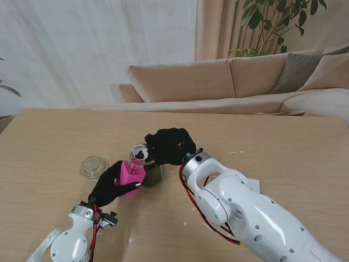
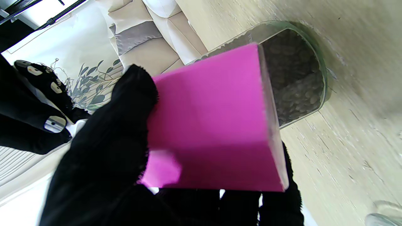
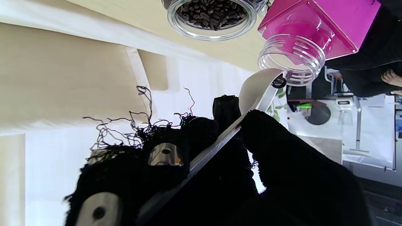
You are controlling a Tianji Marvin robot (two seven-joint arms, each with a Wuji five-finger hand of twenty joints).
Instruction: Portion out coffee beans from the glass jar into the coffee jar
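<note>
My left hand (image 1: 110,186) is shut on the pink coffee jar (image 1: 132,173), holding it tilted with its clear threaded mouth (image 3: 292,59) turned toward my right hand. That right hand (image 1: 172,146) is shut on a white spoon (image 3: 260,91). The spoon's bowl touches the rim of the jar's mouth, and a few dark beans sit at its tip. The glass jar (image 1: 153,173), full of coffee beans (image 3: 212,14), stands open on the table right beside the pink jar (image 2: 213,125), partly hidden by it and by my right hand.
A clear glass lid (image 1: 94,166) lies on the wooden table (image 1: 262,136) to the left of both jars. A sofa (image 1: 229,82) stands beyond the table's far edge. My right forearm (image 1: 245,213) crosses the near right part of the table.
</note>
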